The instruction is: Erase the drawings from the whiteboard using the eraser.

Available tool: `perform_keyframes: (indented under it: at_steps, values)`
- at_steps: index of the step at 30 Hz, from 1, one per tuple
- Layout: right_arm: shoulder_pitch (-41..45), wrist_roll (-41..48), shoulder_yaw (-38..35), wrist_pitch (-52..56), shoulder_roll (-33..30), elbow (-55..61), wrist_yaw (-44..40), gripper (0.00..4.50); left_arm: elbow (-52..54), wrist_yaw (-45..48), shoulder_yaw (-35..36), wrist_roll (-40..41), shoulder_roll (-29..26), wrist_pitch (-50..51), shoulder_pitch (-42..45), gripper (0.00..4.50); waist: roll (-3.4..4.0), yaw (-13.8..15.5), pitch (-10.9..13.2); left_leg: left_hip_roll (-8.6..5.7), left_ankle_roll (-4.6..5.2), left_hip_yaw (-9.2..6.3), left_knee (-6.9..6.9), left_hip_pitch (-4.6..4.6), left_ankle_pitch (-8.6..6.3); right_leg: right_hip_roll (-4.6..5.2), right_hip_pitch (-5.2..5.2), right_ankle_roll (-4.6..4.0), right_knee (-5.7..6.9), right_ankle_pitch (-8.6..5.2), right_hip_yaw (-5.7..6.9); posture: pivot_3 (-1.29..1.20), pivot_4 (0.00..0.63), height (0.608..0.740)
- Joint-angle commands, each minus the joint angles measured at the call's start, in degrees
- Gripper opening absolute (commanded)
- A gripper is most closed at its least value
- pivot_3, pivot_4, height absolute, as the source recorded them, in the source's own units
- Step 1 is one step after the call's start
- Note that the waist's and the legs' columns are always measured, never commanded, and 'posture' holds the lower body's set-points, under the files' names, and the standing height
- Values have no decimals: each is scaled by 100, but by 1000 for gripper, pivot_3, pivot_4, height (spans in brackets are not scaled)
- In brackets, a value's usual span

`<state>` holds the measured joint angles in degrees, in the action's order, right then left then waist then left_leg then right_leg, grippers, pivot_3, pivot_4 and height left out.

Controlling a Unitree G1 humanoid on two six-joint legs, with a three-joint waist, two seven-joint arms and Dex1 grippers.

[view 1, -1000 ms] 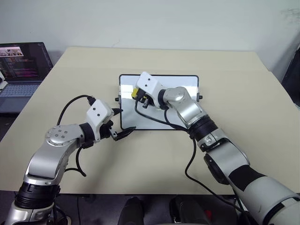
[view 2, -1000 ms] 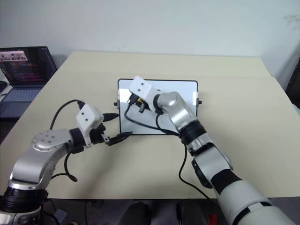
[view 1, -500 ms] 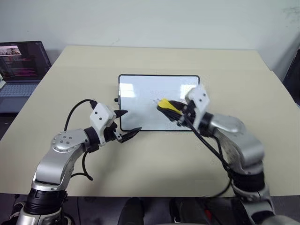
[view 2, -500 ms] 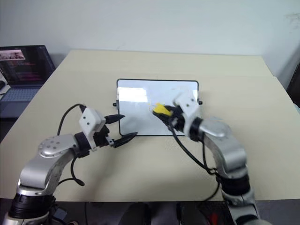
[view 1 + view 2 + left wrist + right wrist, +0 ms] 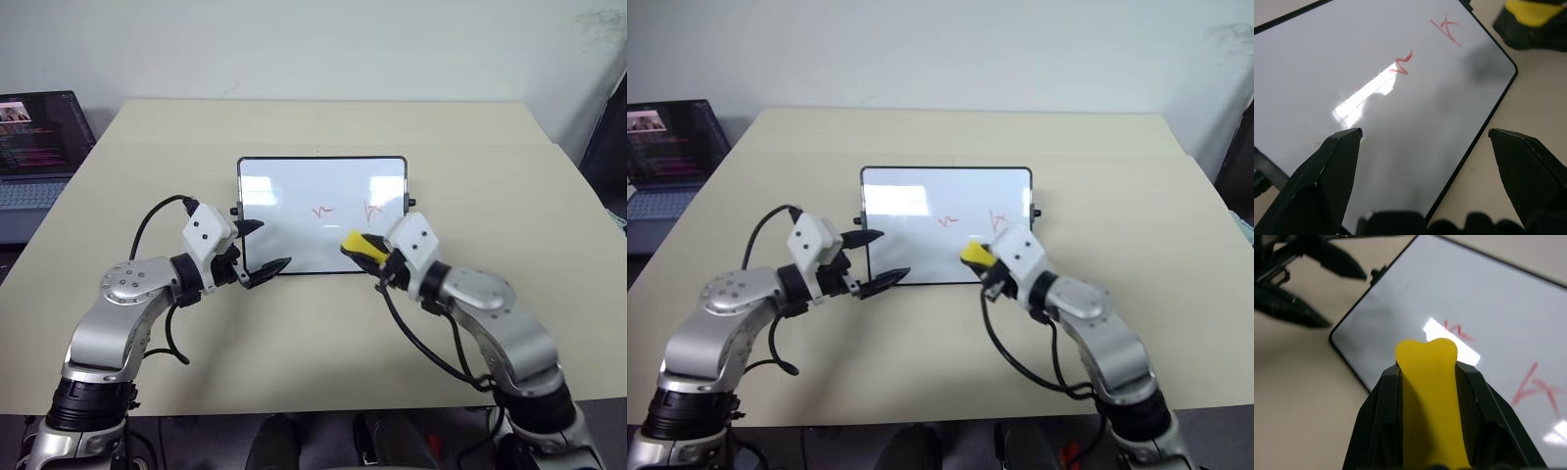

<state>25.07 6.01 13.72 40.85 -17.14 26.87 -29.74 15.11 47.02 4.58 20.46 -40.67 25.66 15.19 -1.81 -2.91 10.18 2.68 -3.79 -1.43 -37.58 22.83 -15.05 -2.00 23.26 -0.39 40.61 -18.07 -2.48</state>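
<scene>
The whiteboard stands tilted in the middle of the table. Two red drawings sit side by side on its right half, also visible in the left wrist view. My right gripper is shut on the yellow eraser, which pokes out over the board's near edge just below the drawings; whether it touches the board I cannot tell. The right wrist view looks along the eraser toward both drawings. My left gripper stands open over the board's near left corner, holding nothing.
The beige table has free room all around the board. An open laptop stands off the table's far left corner. Cables trail from both wrists over the near part of the table.
My right gripper has drawn the eraser from the board's far left part back and rightward to its near edge. The board's left half now shows no marks. The left gripper stayed put.
</scene>
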Motion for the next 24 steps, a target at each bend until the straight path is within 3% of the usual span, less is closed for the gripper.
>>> perform_keyframes:
  at_steps: [1,10,17,24]
  values:
    - [452,-202,49,-258,223,-533,315,1108,40,68,113,-9,-102,-131,-6,4500,0,5,0,0,0,0,-1,3,0,2,0,-14,-1,8,0,0,150,740]
    - [1474,-876,70,-1236,705,-2713,1106,1107,142,92,60,-52,-92,-133,-43,4500,0,6,0,0,1,3,-2,5,0,6,2,-21,-2,12,1,0,150,740]
    - [1278,-876,675,-907,687,-2640,356,1107,186,83,138,-38,-119,-140,-147,4500,0,1,0,2,1,3,-5,1,-1,7,2,-21,10,12,-1,0,150,740]
    - [1577,-1373,382,-1480,694,-2987,1116,1107,163,105,123,-38,-112,-169,-150,4500,0,2,0,-2,1,3,-29,0,0,8,1,-20,28,12,-2,0,150,740]
